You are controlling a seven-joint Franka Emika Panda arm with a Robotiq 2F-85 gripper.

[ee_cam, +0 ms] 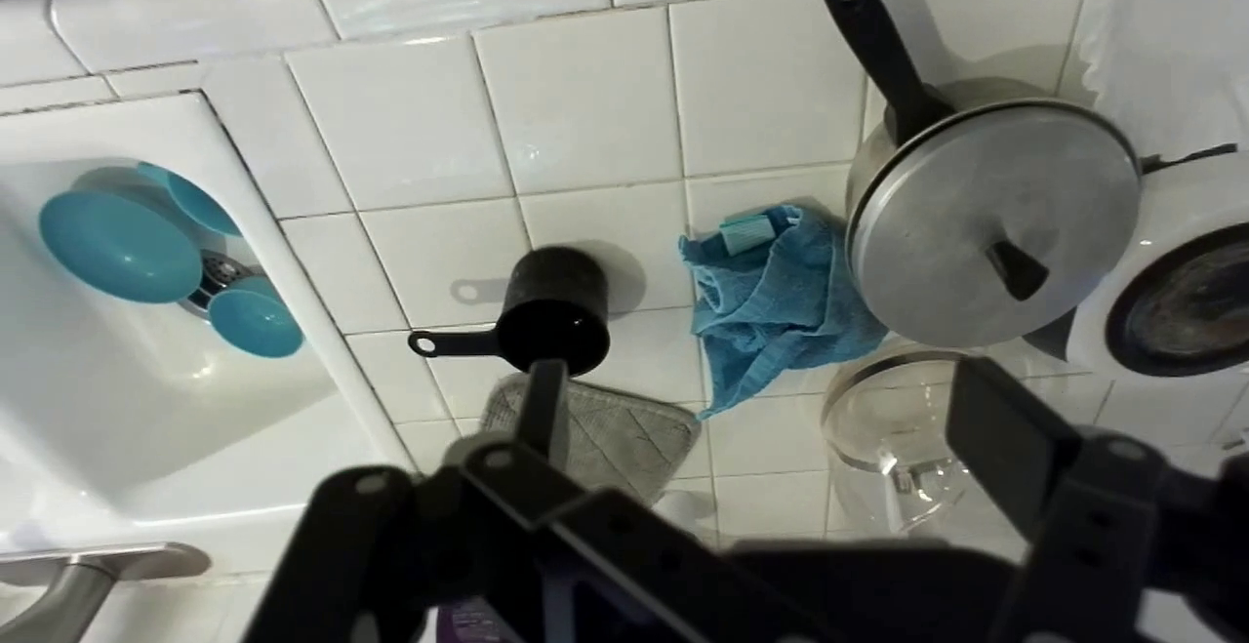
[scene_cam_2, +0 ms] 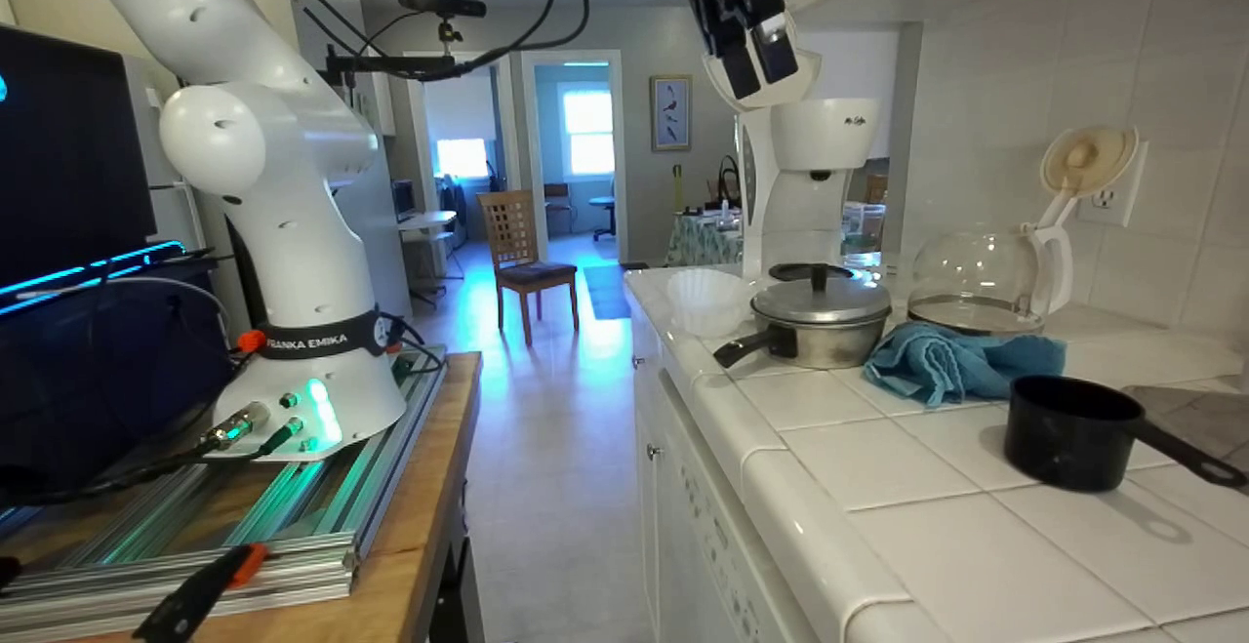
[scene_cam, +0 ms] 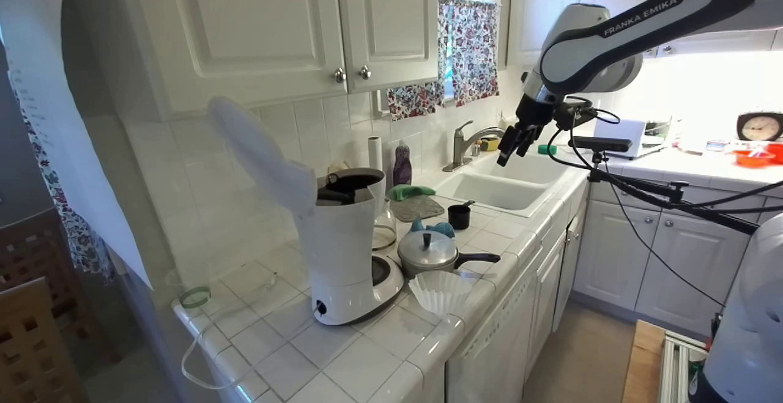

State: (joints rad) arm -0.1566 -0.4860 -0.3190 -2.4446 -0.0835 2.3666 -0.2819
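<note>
My gripper (ee_cam: 761,394) is open above the tiled counter, its fingers wide apart and holding nothing. In an exterior view the gripper (scene_cam: 512,155) hangs in the air near the sink. Below it in the wrist view lie a black measuring cup (ee_cam: 554,306) with its handle to the left, a crumpled blue cloth (ee_cam: 781,301) and a grey quilted pad (ee_cam: 624,433), partly hidden by a finger. To the right stand a lidded metal pot (ee_cam: 995,223) and a glass carafe (ee_cam: 893,428), whose edge one finger overlaps in the picture.
A white coffee maker (scene_cam: 342,250) with a raised lid stands beside the pot, a paper filter (scene_cam: 441,292) near it. Teal bowls (ee_cam: 122,248) lie in the white sink (ee_cam: 224,428). The faucet (scene_cam: 460,146) and a purple bottle (scene_cam: 402,164) stand along the wall.
</note>
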